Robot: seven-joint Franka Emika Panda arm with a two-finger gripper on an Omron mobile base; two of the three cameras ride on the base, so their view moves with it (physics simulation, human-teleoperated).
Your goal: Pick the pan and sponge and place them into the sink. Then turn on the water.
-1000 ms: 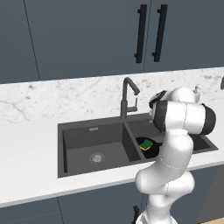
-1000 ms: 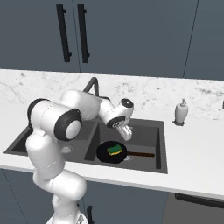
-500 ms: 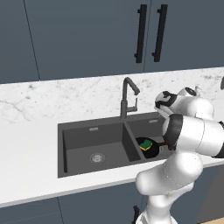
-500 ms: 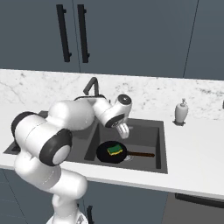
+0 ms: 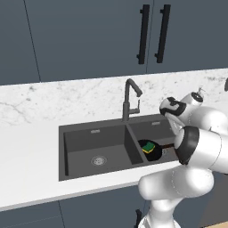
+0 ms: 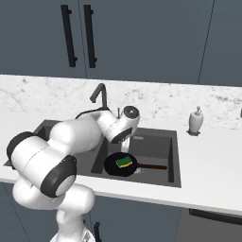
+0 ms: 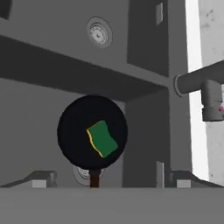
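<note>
The black pan (image 6: 113,166) lies in the right basin of the dark grey sink (image 5: 80,151), its brownish handle (image 6: 152,166) pointing right. The green and yellow sponge (image 6: 124,162) rests inside the pan. In the hand view the pan (image 7: 74,127) and sponge (image 7: 102,139) sit straight below, over that basin's drain. My gripper (image 6: 124,139) hovers above the pan, just right of the gooseneck faucet (image 6: 98,94). The gripper (image 7: 111,180) is open and holds nothing. The faucet (image 7: 197,79) and its lever (image 7: 212,103) are at the right of the hand view. No water runs.
A white soap dispenser (image 6: 195,120) stands on the marble counter to the right of the sink. The left basin (image 5: 95,149) holds just its drain (image 5: 98,160). Dark cabinets with long handles (image 5: 143,33) hang above the backsplash. My own arm covers the counter's front right.
My arm's elbow has swung round and lower while the hand stayed over the right basin near the faucet. Pan and sponge have not moved.
</note>
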